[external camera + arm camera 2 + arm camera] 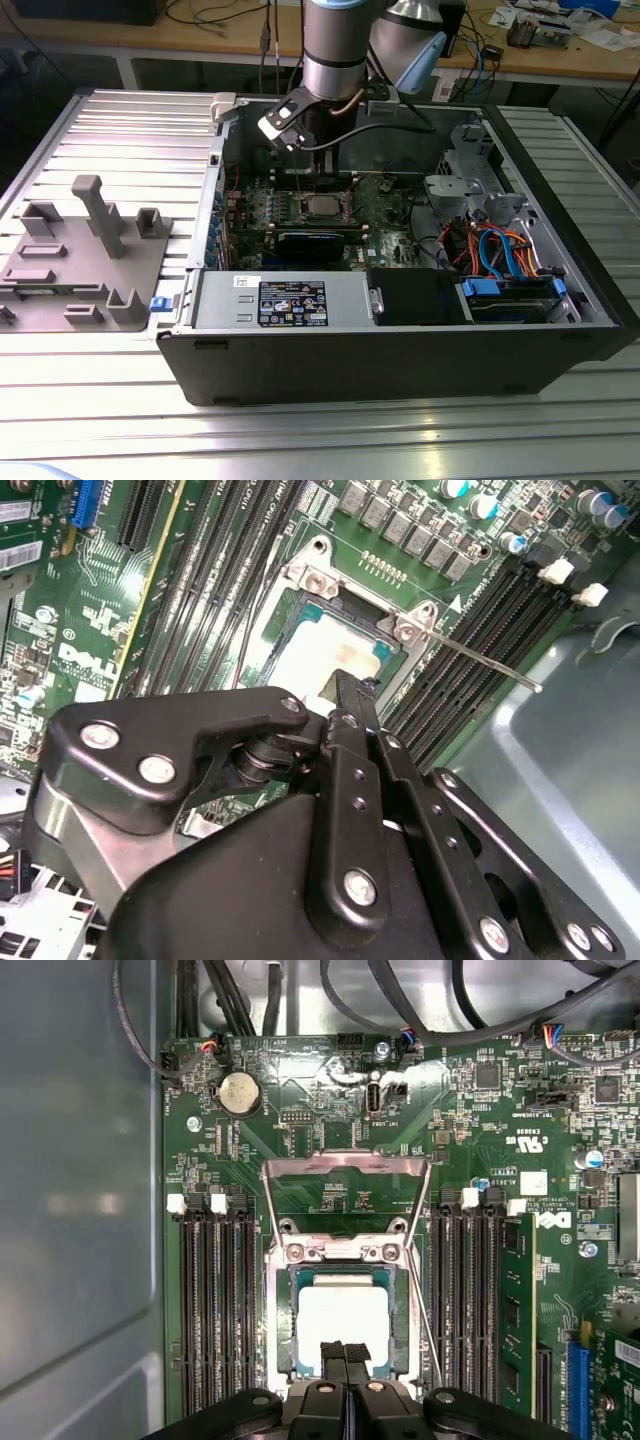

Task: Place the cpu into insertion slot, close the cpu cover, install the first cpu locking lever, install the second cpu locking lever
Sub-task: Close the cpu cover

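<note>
Hand (pixel 345 1348), closed tight and empty, points straight down over the cpu (pixel 340 1310)

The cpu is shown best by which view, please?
The first wrist view: it looks straight down on the cpu, the gripper covering one edge. The second wrist view shows it slanted, partly behind the gripper; the exterior view shows it from afar.

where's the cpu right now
In the first wrist view the cpu lies in the socket between the memory slots, end effector by its edge.
</note>
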